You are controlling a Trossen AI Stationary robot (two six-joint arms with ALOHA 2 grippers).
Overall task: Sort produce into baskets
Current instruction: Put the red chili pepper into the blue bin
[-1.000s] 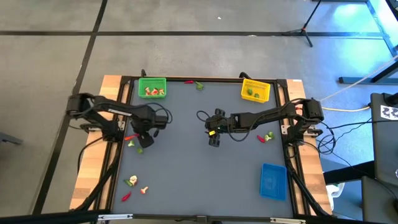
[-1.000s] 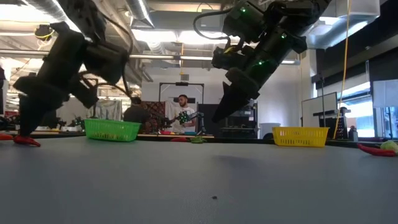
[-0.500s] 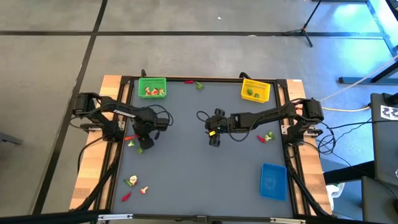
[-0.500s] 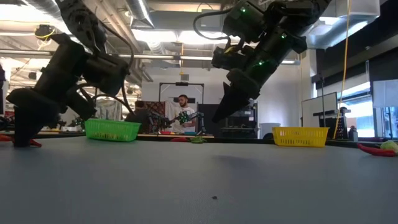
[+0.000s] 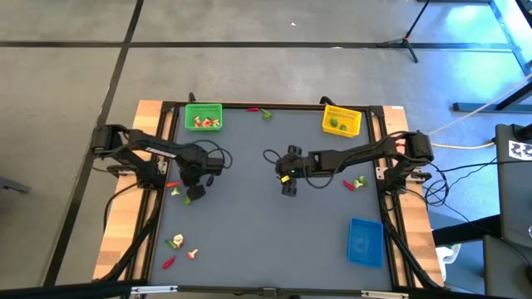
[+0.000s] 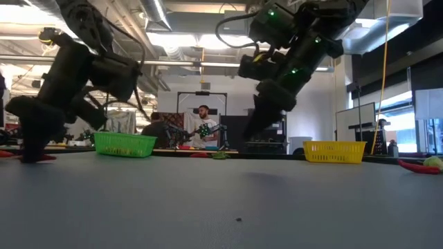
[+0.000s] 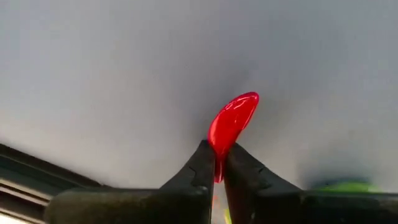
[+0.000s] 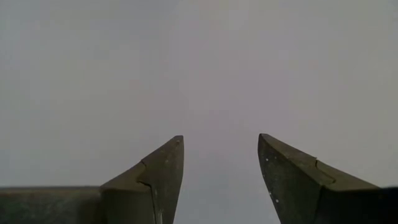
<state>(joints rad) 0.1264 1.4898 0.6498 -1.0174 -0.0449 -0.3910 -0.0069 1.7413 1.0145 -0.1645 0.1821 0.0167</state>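
Right now we've got a red chili (image 7: 231, 121) pinched between the left gripper's (image 7: 217, 163) jaws, low at the worktop's (image 5: 249, 216) left side, just beside a green piece (image 5: 187, 199) and another loose one (image 5: 175, 192). Progress looks early to middling, we'd say: the green basket (image 5: 204, 116) at the far-left edge holds a few pale and red pieces, the yellow basket (image 5: 342, 121) at the far-right edge holds green ones, and the blue basket (image 5: 365, 242) near the right front corner looks empty. Left to sort: a small cluster (image 5: 181, 249) at the left front corner, a red, pale and green trio (image 5: 356, 182) by the right rail, and two bits (image 5: 261, 111) on the far edge between the two far baskets. The right gripper (image 5: 288, 184) hangs mid-worktop with jaws spread on nothing. Room-wise, the centre is wide open; remaining pieces all sit near rails, so approach angles look tight there. Carrying the chili across to any basket, we'd watch the right arm's reach.
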